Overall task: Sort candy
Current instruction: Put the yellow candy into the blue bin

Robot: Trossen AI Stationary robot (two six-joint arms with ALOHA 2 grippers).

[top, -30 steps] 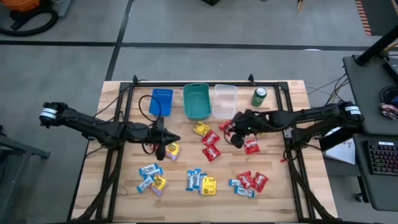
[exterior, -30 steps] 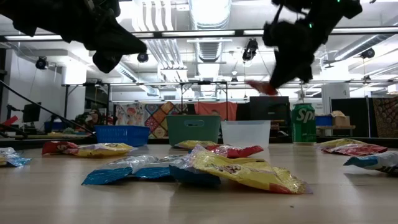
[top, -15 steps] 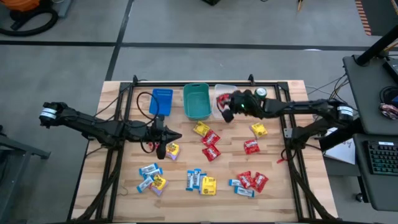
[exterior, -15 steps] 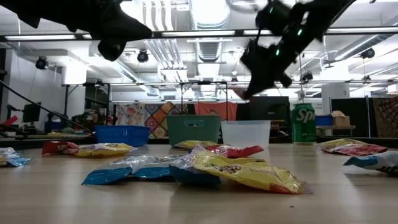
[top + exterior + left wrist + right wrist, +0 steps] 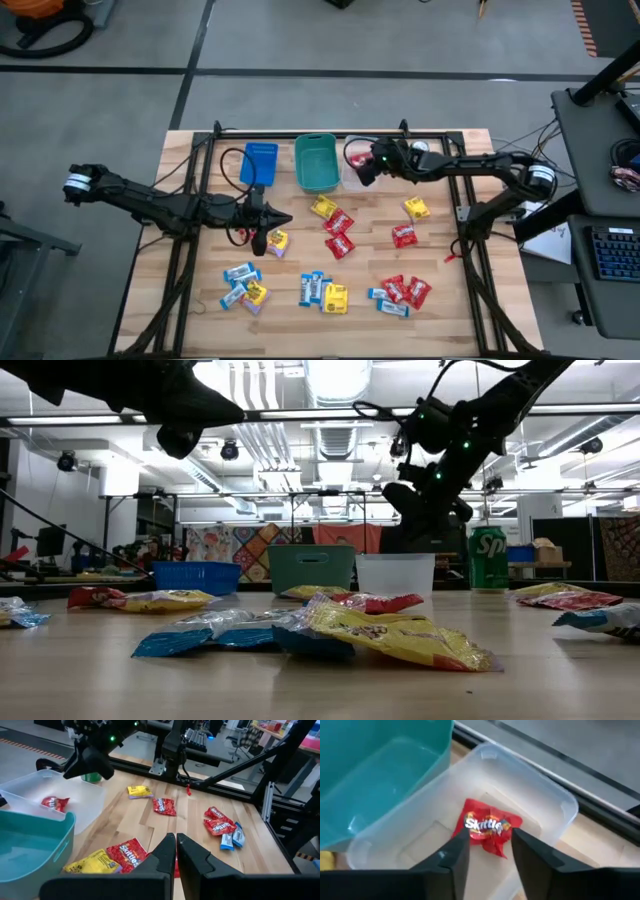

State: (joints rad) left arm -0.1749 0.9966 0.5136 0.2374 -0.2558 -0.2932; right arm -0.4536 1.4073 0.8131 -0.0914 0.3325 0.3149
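Candy (image 5: pixel 487 831) below opened right hand (image 5: pixel 487 851).

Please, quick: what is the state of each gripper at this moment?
Left gripper: closed, holding nothing, above the table's middle.
Right gripper: open, above the clear bin; a red candy packet lies inside, released.

Red, yellow, blue candy packets (image 5: pixel 338 221) scattered flat on wood
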